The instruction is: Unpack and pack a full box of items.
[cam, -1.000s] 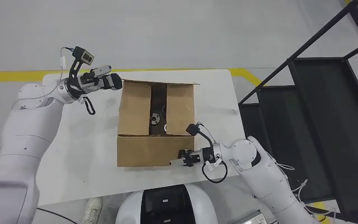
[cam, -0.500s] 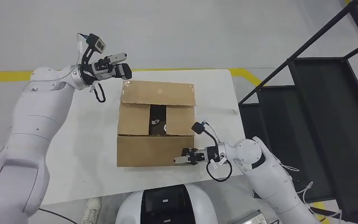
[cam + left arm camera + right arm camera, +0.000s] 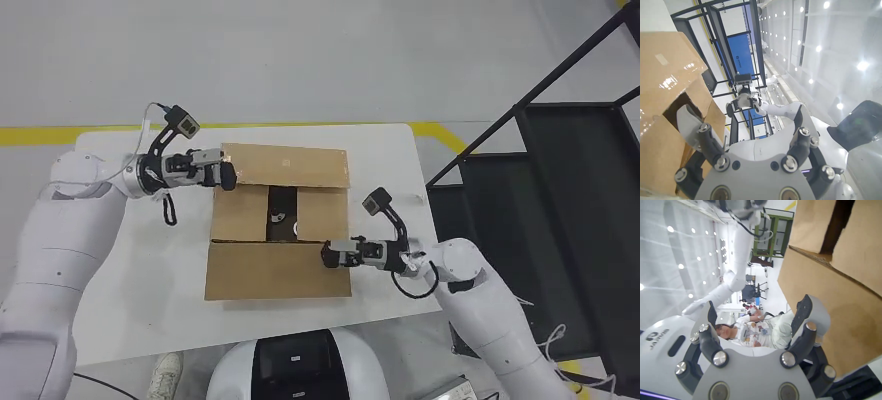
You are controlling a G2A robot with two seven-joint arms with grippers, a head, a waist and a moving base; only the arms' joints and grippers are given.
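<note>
A brown cardboard box (image 3: 240, 215) stands in the middle of the white table (image 3: 150, 290). Its two inner flaps leave a dark gap (image 3: 282, 215) where small items show dimly. The far flap (image 3: 285, 165) lies across the top; the near flap (image 3: 278, 270) slopes toward me. My left gripper (image 3: 225, 175) is open at the box's far left corner, one finger (image 3: 687, 121) beside the cardboard (image 3: 668, 75). My right gripper (image 3: 330, 253) is open at the near right corner, one finger (image 3: 804, 309) against the near flap (image 3: 838, 313).
A black metal stair frame (image 3: 540, 170) rises just right of the table. A small white object (image 3: 415, 197) lies on the table right of the box. Bare table stretches left of the box and along the near edge.
The left gripper swung from left of the box to its far left corner. The right gripper rose from the box's front face to the near flap's right end. The far flap now lies flatter.
</note>
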